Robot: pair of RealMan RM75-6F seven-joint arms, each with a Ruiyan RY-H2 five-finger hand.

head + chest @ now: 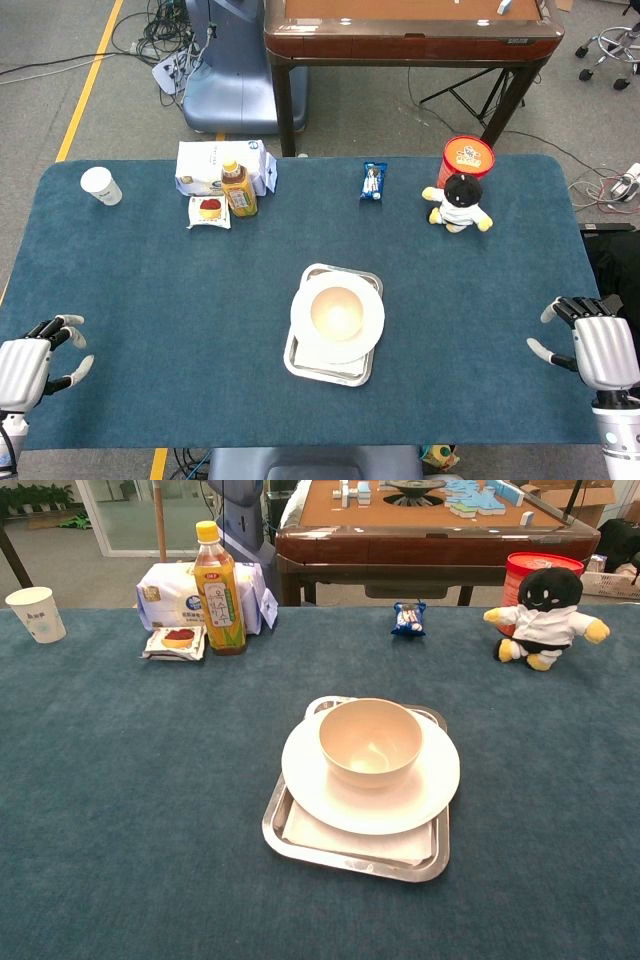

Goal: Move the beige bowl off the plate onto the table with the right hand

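The beige bowl (370, 742) sits upright and empty on 1 white plate (310, 770), itself resting on 1 steel tray (350, 855) at the centre of the blue worktop (150, 330). The right robot hand (590, 345) waits well apart at the worktop's edge, fingers spread, holding nothing; the left robot hand (35, 362) is likewise empty, its fingers loosely curled. The bowl looks light, rigid and smooth-glazed, likely slippery and breakable, so its rim seems the surest hold. Behind stand 1 bottle (219, 588), 1 paper cup (36, 613) and 1 plush doll (545, 618).
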